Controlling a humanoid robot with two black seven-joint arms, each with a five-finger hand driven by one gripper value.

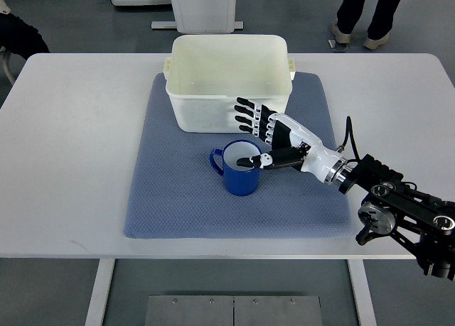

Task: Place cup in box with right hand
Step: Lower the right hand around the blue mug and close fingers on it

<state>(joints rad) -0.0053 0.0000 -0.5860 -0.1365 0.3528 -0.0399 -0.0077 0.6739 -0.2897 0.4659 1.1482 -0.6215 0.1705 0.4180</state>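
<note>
Cut off at the top edge: the legs and shoes of a person standing beyond the desk, and a white stand beside them. Lost past the right edge and lower right corner: most of the right arm, only its black joints and a cable showing. No view of the box floor near the front wall, hidden by that wall.

White box near the far edge of the desk, toward the middle, resting on the far part of a blue mat, open side up and holding nothing visible. Blue cup upright on the mat just in front of the box, closer to the near edge, handle pointing toward the left edge.

Right hand reaching in from the right, just beside the cup on its right. Four fingers stretched out flat above the cup's far rim, overlapping the box's front wall in the picture; hard to tell whether touching that wall. Thumb overlapping the cup's right rim and opening in the picture. Grip loose, not clenched; cup pinched or merely touched, cannot tell.
</note>
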